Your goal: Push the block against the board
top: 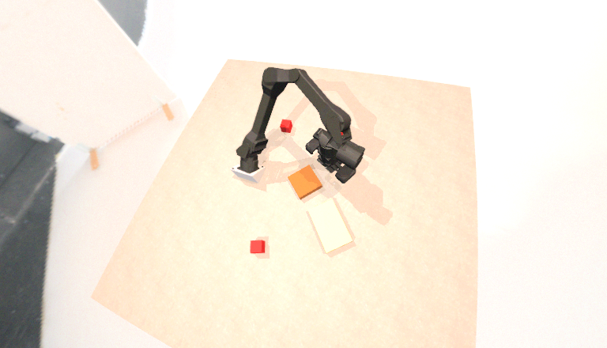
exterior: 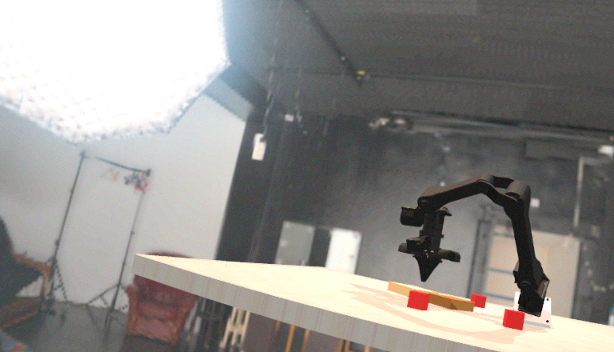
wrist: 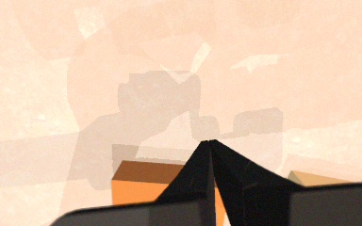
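The orange square block [top: 304, 182] [exterior: 462, 305] [wrist: 141, 170] lies flat on the table. The pale rectangular board [top: 329, 226] [exterior: 400, 288] lies flat below it in the top view, and a corner of it shows at the right of the wrist view [wrist: 320, 179]. A narrow gap separates the block from the board's short end. Their left edges look roughly in line in the top view; whether exactly even I cannot tell. My gripper [top: 329, 167] [exterior: 424, 280] [wrist: 208, 147] is shut and empty, held above the table to the right of the block. Its fingers hide part of the block in the wrist view.
One red cube [top: 285, 126] stands above and left of the block in the top view, another red cube [top: 257, 246] left of the board. A third red cube [top: 341, 134] is mostly hidden under the arm. The white arm base [top: 246, 174] is left of the block.
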Available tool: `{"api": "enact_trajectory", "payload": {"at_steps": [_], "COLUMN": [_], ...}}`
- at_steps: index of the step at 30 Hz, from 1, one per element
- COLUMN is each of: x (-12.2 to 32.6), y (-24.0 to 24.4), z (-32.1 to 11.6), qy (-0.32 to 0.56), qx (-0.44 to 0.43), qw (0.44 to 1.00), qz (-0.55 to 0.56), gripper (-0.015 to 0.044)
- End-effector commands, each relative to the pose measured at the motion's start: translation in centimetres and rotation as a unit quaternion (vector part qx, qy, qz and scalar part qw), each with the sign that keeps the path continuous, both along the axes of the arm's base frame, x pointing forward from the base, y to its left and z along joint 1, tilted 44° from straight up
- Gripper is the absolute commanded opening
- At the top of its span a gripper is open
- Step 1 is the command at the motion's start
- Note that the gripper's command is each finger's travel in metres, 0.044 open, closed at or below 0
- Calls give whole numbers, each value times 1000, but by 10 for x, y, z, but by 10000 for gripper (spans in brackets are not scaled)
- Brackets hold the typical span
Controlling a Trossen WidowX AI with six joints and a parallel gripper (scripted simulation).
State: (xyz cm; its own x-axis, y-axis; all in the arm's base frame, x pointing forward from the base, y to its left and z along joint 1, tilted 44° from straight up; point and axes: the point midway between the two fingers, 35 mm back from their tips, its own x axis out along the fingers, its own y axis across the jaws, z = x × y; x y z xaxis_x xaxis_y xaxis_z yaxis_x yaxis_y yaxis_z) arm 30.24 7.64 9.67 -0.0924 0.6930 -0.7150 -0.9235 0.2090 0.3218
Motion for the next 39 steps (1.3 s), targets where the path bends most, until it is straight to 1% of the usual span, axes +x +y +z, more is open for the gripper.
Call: {"api": "enact_trajectory", "payload": {"at_steps": [1, 10, 20, 29, 39], "x": [-7, -27, -49, -69, -92], "y": [-1, -4, -6, -8, -8], "z": [3, 7, 9, 11, 10], "qy": [28, 135, 250, 347, 445], "qx": [-6, -21, -37, -50, -63], "qw": [999, 981, 933, 866, 767], "qz": [-28, -138, -257, -357, -459], "gripper": [0, 0, 0, 0, 0]}}
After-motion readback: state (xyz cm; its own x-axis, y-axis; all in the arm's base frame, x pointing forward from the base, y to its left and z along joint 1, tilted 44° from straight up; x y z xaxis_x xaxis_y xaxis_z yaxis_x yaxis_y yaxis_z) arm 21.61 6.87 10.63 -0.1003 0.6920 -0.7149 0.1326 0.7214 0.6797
